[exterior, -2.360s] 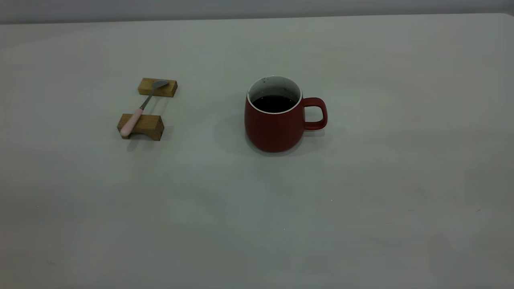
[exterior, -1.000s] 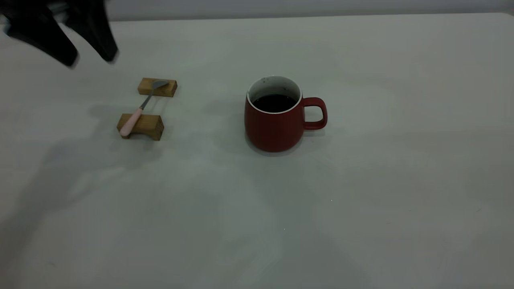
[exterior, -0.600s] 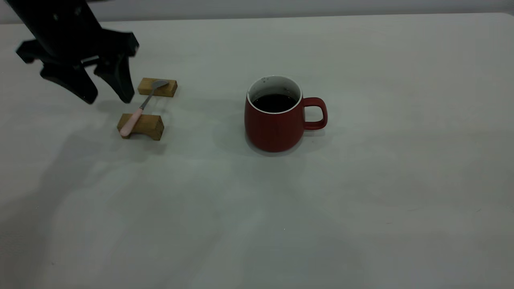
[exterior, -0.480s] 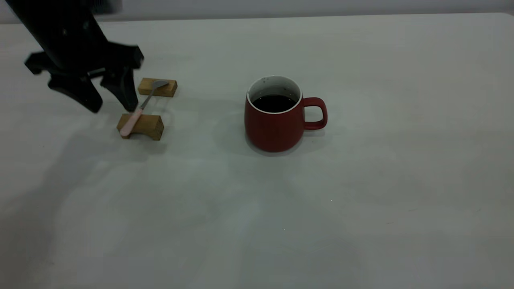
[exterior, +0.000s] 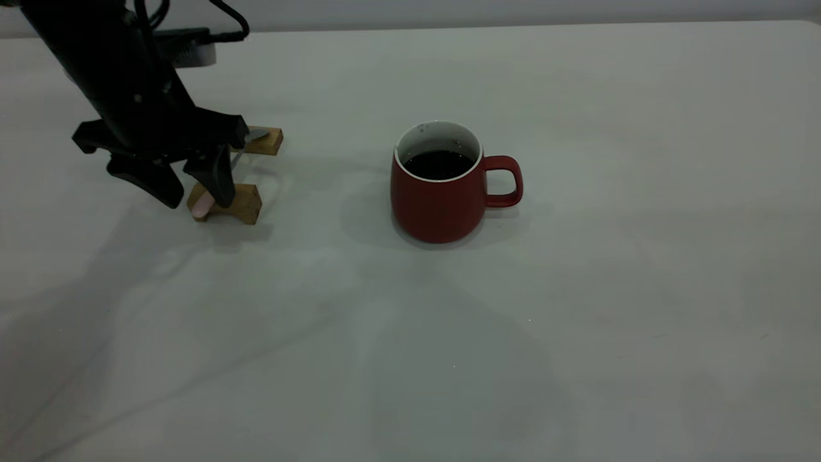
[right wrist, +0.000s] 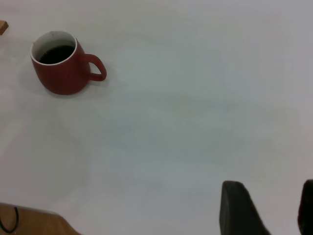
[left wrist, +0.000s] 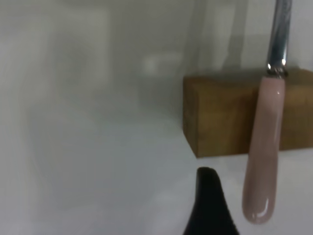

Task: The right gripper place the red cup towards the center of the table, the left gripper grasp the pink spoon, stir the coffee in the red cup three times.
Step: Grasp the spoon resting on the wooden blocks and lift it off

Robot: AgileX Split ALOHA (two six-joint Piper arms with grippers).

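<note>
- Left end effector (exterior: 195, 196) hangs low over the spoon's handle, well to the left of the cup in the exterior view, with its two dark fingers spread apart.
- One finger (exterior: 220, 183) stands in front of the near wooden block, hiding most of the handle; the other finger (exterior: 154, 184) is just left of that block, over bare table.
- Nothing is pinched between the fingers; whether either one touches the spoon cannot be told.
- One spoon (left wrist: 264, 161) lies across two wooden blocks left of the cup: its pink handle rests on the near block (exterior: 240, 203) and its grey metal bowl on the far block (exterior: 269, 141).
- From the left wrist view the rounded end of the handle sticks out past the near block's edge, and one dark fingertip (left wrist: 210, 205) sits just beside it without touching.
- One cup (exterior: 438, 192) stands upright on the table (exterior: 577, 321), its single loop handle pointing away from the blocks.
- Coffee (exterior: 438, 165) fills the cup partway, dark and flat, below the white rim.
- Right end effector (right wrist: 266, 208) is seen only in its own wrist view, well apart from the cup, with its two fingers parted and holding nothing.
</note>
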